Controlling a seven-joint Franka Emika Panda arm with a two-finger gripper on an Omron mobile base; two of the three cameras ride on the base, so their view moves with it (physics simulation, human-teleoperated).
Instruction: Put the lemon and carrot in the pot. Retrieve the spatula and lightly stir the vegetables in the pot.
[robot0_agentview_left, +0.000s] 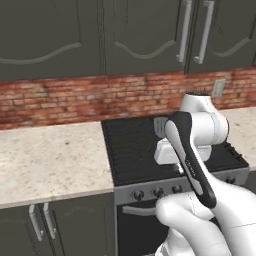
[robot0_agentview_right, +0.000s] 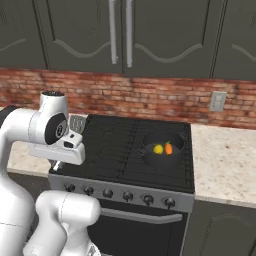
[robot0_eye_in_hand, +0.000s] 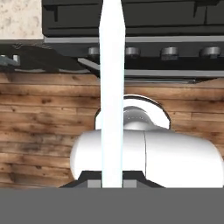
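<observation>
My gripper (robot0_eye_in_hand: 112, 183) is shut on the spatula, and its white handle (robot0_eye_in_hand: 112, 87) runs straight up the middle of the hand view. The spatula's grey slotted head (robot0_agentview_left: 160, 126) sticks up beside the white hand over the stove's front left part, and also shows in the right base view (robot0_agentview_right: 76, 123). The black pot (robot0_agentview_right: 150, 139) sits on the right rear burner. Inside it lie the yellow lemon (robot0_agentview_right: 158, 149) and the orange carrot (robot0_agentview_right: 169, 148), side by side. The hand is well to the left of the pot. In the left base view the arm hides the pot.
The black stovetop (robot0_agentview_left: 132, 145) has a row of knobs (robot0_agentview_right: 107, 193) along its front. Speckled counters (robot0_agentview_left: 50, 160) flank the stove. A brick wall (robot0_agentview_right: 150, 100) and dark cabinets (robot0_agentview_left: 90, 35) rise behind. The wooden floor (robot0_eye_in_hand: 43, 131) lies below the hand.
</observation>
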